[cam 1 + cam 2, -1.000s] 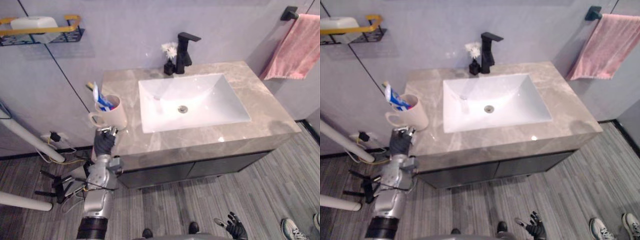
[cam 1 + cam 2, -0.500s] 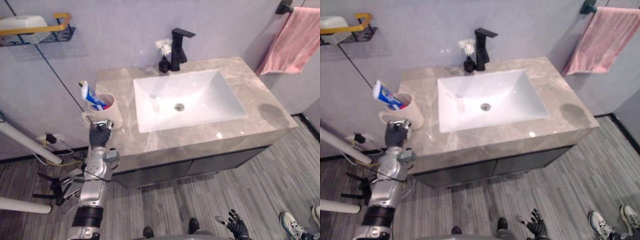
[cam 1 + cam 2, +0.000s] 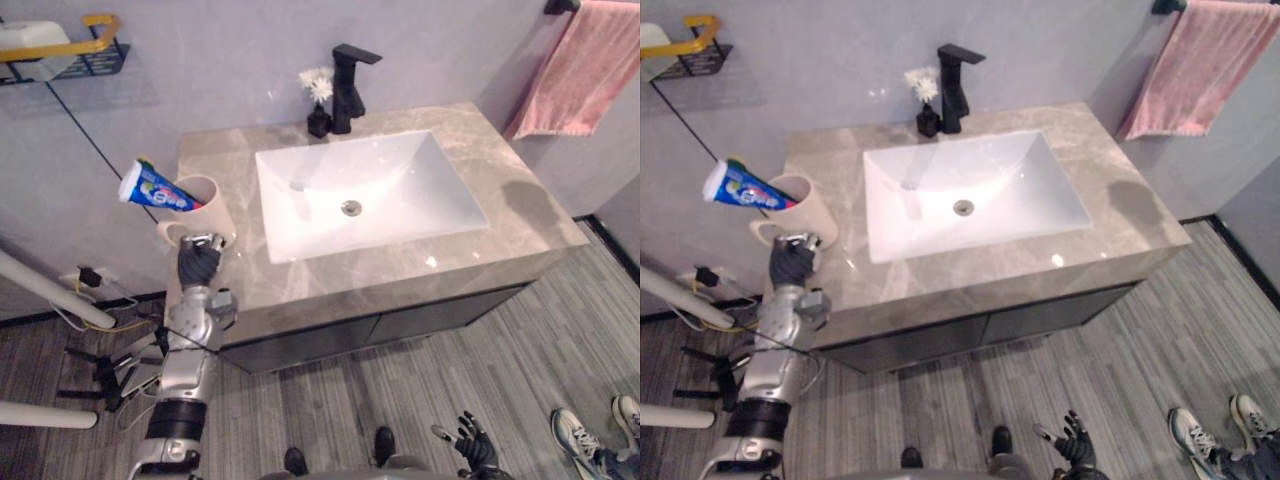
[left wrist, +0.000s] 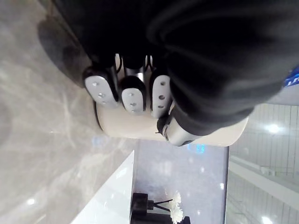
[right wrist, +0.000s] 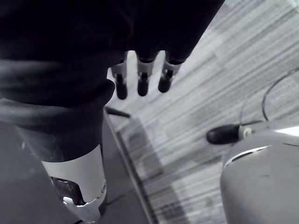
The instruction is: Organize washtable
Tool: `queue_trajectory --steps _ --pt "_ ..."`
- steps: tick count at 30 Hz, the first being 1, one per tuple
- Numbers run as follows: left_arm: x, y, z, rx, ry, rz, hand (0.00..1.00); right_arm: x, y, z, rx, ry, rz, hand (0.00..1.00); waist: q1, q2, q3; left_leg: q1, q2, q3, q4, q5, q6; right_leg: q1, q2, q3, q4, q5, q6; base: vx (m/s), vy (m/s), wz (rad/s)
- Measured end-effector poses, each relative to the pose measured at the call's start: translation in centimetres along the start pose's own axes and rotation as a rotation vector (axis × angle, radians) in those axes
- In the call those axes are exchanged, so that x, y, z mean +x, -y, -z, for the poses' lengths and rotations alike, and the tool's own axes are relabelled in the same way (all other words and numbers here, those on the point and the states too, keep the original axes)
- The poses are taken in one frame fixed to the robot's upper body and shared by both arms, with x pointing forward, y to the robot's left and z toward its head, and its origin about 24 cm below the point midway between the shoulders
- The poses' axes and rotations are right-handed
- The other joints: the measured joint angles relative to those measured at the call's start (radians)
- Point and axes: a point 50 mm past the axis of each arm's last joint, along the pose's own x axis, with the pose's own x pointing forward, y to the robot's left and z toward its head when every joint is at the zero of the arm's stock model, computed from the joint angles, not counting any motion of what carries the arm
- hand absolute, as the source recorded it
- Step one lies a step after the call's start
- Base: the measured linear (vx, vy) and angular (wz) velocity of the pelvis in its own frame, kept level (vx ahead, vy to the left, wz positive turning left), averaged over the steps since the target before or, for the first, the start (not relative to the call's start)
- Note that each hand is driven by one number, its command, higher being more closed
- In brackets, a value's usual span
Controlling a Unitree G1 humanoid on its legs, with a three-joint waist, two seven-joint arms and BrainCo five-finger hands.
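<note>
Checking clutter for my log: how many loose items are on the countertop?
2. The cup, holding a toothpaste tube, at the left edge, gripped by the left hand; the black vase beside the faucet at the back. The cup may hide more.

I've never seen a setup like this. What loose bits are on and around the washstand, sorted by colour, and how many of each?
Black: 2, the tap and the small vase
Pink: 1, the towel
Cream: 1, the mug
Blue: 1, the toothpaste tube
Total: 5
</note>
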Motion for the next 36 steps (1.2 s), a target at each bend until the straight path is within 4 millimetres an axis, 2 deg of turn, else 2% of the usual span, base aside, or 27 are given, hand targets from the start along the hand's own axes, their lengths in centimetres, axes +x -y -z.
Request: queue_trajectory --steps 3,18,31,36 --pt "0.6 0.1 -0.2 0.006 0.005 0.002 1.0 0.0 0.0 0.0 0.0 0.0 0.0 0.0 0.001 0.0 0.011 -0.005 0.0 0.0 0.0 0.0 0.0 -0.005 0.0 0.0 0.0 0.0 0.0 -0.04 -0.04 0.0" --pt "3.4 -2.2 -1.8 0.134 0.025 -0.013 1.0 0.0 0.2 -0.1 0.002 0.003 0.008 0.0 -0.004 0.007 0.026 -0.035 -0.001 0.0 0.0 0.001 0.0 -0.038 0.0 0.001 0.004 0.002 -0.001 -0.03 -0.037 0.0" --pt "4.6 -2.4 -2.5 0.16 0.034 -0.023 1.0 0.1 0.3 -0.2 0.002 0.005 0.008 0.0 -0.016 0.01 0.031 -0.047 -0.002 0.001 0.004 0.001 -0.001 -0.049 -0.004 0.0 0.01 0.002 -0.002 -0.03 -0.032 0.0" --pt "5.4 -2.5 -3.2 0.178 0.049 -0.025 1.0 0.0 0.3 -0.2 0.001 0.006 0.01 0.0 -0.022 0.01 0.052 -0.054 -0.003 0.016 0.008 0.001 -0.001 -0.069 -0.006 0.012 0.025 0.002 -0.002 -0.09 -0.032 -0.06"
